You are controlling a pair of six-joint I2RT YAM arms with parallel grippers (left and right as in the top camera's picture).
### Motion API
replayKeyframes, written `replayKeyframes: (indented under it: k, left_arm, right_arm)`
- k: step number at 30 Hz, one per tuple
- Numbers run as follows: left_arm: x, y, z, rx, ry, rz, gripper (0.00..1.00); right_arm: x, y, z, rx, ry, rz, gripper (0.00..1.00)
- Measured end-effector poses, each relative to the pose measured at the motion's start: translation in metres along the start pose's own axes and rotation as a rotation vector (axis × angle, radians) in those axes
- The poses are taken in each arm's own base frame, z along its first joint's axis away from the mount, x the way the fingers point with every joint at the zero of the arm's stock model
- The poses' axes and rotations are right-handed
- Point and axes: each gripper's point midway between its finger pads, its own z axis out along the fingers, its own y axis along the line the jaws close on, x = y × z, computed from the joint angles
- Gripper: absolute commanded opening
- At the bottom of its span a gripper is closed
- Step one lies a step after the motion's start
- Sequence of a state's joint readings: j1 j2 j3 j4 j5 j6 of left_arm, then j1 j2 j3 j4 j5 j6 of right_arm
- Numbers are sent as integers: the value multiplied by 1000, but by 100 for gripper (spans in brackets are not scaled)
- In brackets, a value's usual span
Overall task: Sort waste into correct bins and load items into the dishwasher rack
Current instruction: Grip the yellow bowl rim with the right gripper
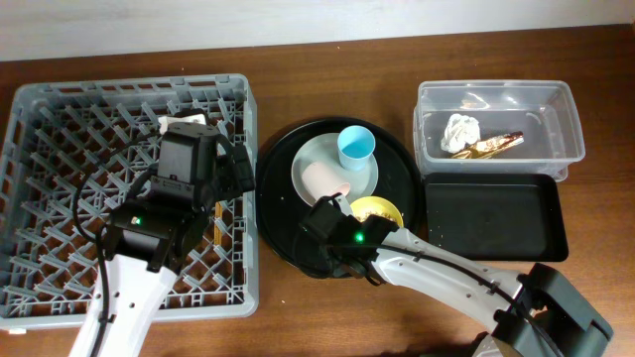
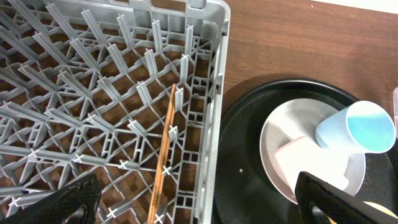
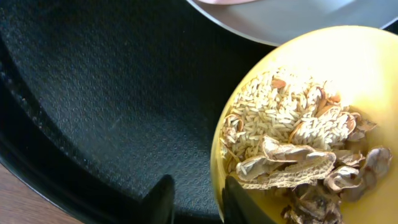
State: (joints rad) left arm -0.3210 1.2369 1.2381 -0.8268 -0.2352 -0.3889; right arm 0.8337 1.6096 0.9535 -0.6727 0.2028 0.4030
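Note:
The yellow bowl (image 3: 348,68) holds beige food scraps (image 3: 292,140) and sits on the round black tray (image 3: 93,87). My right gripper (image 3: 199,186) straddles the bowl's near rim, one finger inside and one outside, with a gap still showing, so it is open. The left gripper (image 2: 198,205) is wide open and empty above the right wall of the dishwasher rack (image 2: 214,106). A wooden chopstick (image 2: 165,155) lies in the rack. The light-blue cup (image 1: 356,147) and pink cup (image 1: 322,181) rest on the pale plate (image 1: 313,159).
The clear tub (image 1: 496,99) at the back right holds the white napkin (image 1: 461,129) and gold wrapper (image 1: 496,146). The shallow black rectangular tray (image 1: 491,213) lies in front of it. The rack (image 1: 60,129) fills the left of the table.

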Motion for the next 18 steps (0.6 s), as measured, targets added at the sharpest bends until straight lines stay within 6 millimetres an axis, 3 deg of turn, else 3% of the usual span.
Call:
replayKeyframes:
  k: [13, 18]
  left_arm:
    - [0, 0, 0, 0, 0, 0, 99]
    - [0, 0, 0, 0, 0, 0, 99]
  right_arm:
    - [7, -5, 6, 22, 7, -10, 25]
    - [10, -7, 7, 28, 12, -16, 15]
